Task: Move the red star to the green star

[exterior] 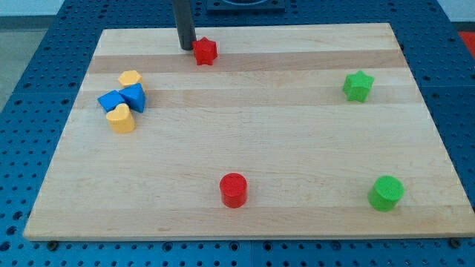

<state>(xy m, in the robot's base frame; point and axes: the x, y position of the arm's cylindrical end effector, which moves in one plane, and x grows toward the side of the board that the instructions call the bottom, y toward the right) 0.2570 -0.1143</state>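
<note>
Nearest the view's bottom edge of the tabletop (245, 215), a red cylinder (233, 190) is seen at centre and a green cylinder (387, 193) to the view's right. Neither belongs to the task.

Mid-depth, at the view's left, a tight cluster is found: yellow heart (120, 119), two blue blocks (125, 99) (shapes not clear) and a second yellow block (130, 78), all touching or nearly so. At the view's right, approx. the same depth, the green star (358, 85) stands alone; this is the target.

Farthest back, near the view's top edge, the red star (205, 51) is located, well apart from the green star. My tip (186, 47) is placed just beside the red star on its view-left side, at or near contact; a gap cannot be confirmed.

Key relation: red star lies to the view's right of the tip, and the green star lies further right and slightly toward the view's bottom. Tip, red star and target are thus roughly in line, so a push to the right w/ a slight downward bias is judged suitable.

End effector state: plain rod, no jaws; nothing is clamped.
</note>
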